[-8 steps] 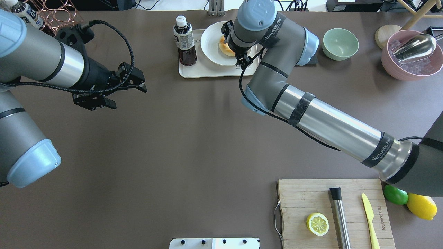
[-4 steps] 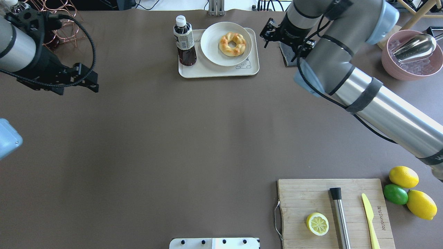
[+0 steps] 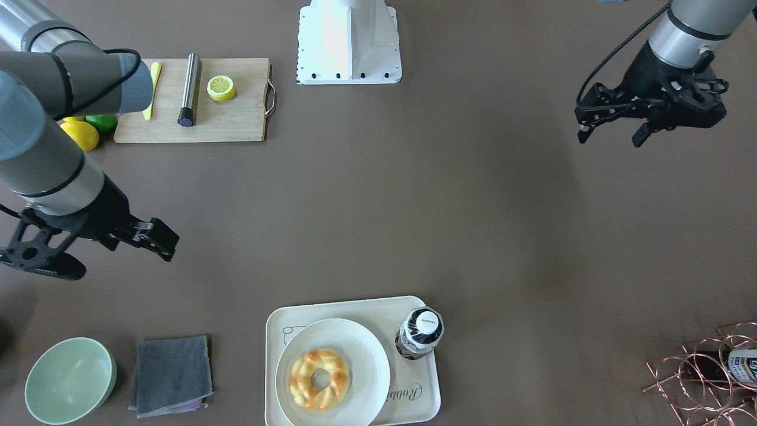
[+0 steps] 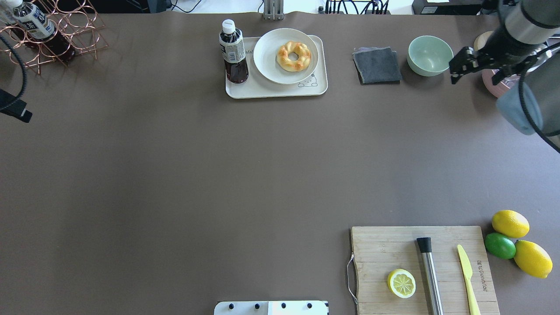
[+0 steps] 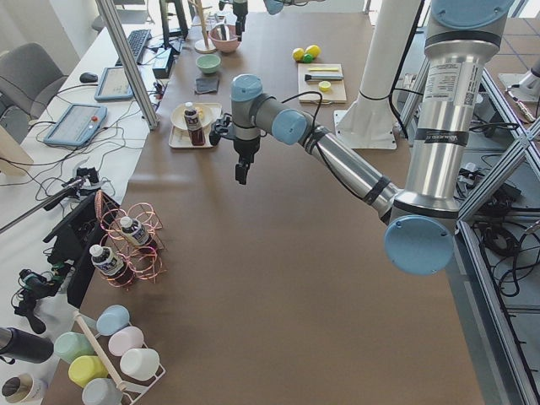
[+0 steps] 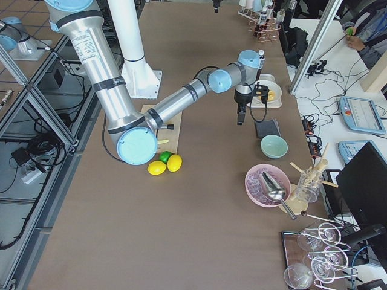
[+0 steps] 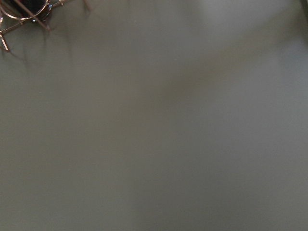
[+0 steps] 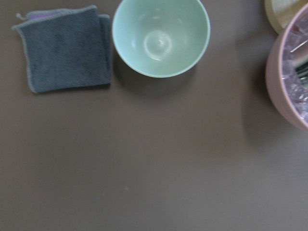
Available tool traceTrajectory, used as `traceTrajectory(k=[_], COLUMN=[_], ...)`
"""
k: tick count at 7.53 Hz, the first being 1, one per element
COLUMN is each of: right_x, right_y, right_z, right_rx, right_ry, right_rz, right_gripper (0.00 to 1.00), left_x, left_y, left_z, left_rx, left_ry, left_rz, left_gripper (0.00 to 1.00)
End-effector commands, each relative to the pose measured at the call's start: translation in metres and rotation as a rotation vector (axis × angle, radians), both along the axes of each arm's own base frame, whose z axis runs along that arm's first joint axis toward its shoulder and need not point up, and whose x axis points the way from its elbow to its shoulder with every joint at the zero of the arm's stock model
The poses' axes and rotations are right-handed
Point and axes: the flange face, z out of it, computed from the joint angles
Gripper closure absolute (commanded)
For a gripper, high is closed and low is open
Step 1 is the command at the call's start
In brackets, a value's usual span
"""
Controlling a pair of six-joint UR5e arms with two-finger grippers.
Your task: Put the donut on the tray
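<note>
While donut (image 4: pixel 294 56) stays on plate (image 4: pixel 267 62) in tray (image 4: pixel 271 90), right claw (image 4: pixel 473 81) withdrew beside bowl (image 4: pixel 430 55), left claw (image 3: pixel 609 140) outward; both spread, empty.

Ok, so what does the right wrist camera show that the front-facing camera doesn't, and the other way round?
Only the right wrist view shows the pink bowl holding ice and the edge of a round wooden disc. Only the front-facing view shows the donut lying on the white plate, which sits on the tray next to the bottle, plus the cutting board with a lemon half. Both show the green bowl and the folded grey cloth side by side on the table.
</note>
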Motion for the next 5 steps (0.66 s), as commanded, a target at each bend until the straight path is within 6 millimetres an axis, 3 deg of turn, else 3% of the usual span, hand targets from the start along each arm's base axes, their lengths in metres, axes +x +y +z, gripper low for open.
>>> traceTrajectory(k=[1,2,5], right_x=[0.11,0.151,0.214], right_y=[0.029,0.039,0.076], right_z=[0.091,0.118,0.17], right_rx=[0.072,0.105,0.14], right_ry=[0.021,0.036,-0.004], right_rz=[-0.152,-0.185,-0.239], right_gripper=[0.0,0.0,0.0], left_x=[-0.081,-0.113,-0.166], left_y=[0.017,0.018,0.014], left_z=[0.075,0.103,0.175], left_rx=[-0.004,0.004,-0.009], left_ry=[0.007,-0.005,0.065], left_rz=[0.042,0.039,0.064], left_gripper=[0.02,0.02,0.02])
